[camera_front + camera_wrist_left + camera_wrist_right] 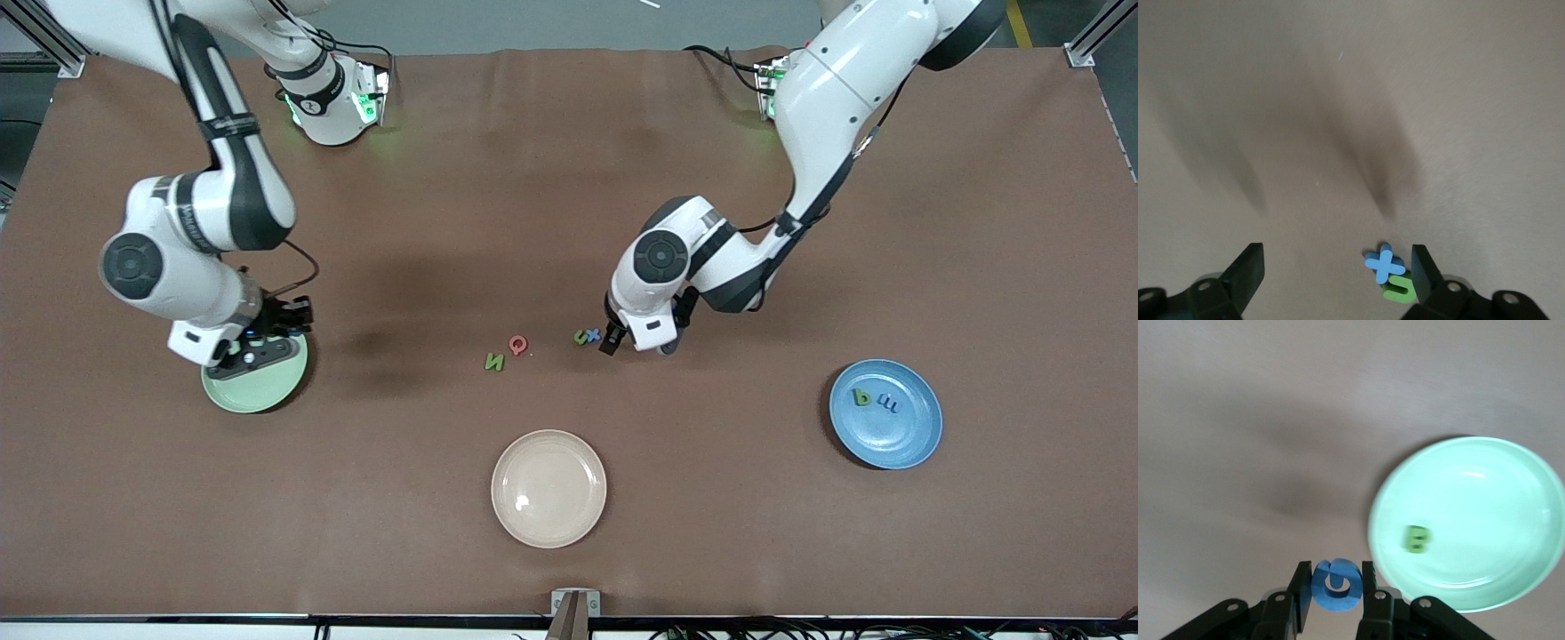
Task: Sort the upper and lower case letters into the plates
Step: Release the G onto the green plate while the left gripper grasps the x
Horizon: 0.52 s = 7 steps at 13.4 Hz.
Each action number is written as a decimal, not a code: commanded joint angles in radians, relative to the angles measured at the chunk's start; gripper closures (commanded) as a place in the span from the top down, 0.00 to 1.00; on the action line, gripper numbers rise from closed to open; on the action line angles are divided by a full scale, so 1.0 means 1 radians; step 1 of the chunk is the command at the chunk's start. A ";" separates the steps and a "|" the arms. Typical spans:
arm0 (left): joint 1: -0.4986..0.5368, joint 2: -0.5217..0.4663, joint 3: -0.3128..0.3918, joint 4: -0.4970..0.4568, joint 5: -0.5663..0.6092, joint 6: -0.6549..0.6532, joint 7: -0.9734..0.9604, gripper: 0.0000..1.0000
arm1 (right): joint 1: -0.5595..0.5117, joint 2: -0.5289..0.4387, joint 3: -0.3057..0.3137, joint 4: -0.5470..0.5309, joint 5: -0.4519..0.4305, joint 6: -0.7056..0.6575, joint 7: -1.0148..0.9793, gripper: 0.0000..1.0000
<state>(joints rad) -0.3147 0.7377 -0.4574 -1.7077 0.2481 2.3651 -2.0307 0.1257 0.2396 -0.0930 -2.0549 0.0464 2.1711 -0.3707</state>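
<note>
We carry the blue G (1335, 585) pinched in our right gripper (1334, 590) beside the mint plate's (1511, 587) rim; next, release inside. Our left gripper (1338, 273) hovers spread over the blue x (1385, 265) mid-table.

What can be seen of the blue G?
The blue G is a small flat toy letter, matte and foam-like. It is clamped between the right gripper's fingers, face toward the wrist camera, held in the air beside the mint plate's rim, not yet over it. Only the fingers touch it. The front view hides it under the arm.
</note>
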 commanded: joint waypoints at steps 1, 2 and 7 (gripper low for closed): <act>-0.102 0.032 0.077 0.037 0.022 0.022 -0.127 0.91 | -0.115 -0.020 0.022 -0.053 -0.011 0.052 -0.153 0.11; -0.125 0.044 0.095 0.051 0.022 0.022 -0.159 0.88 | -0.154 -0.013 0.024 -0.059 -0.011 0.081 -0.199 0.11; -0.135 0.069 0.103 0.079 0.022 0.022 -0.184 0.86 | -0.231 0.084 0.024 -0.132 -0.011 0.312 -0.344 0.11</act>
<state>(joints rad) -0.4436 0.7843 -0.3593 -1.6550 0.2498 2.3782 -2.1831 -0.0862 0.2983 -0.0911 -2.1589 0.0451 2.4333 -0.6953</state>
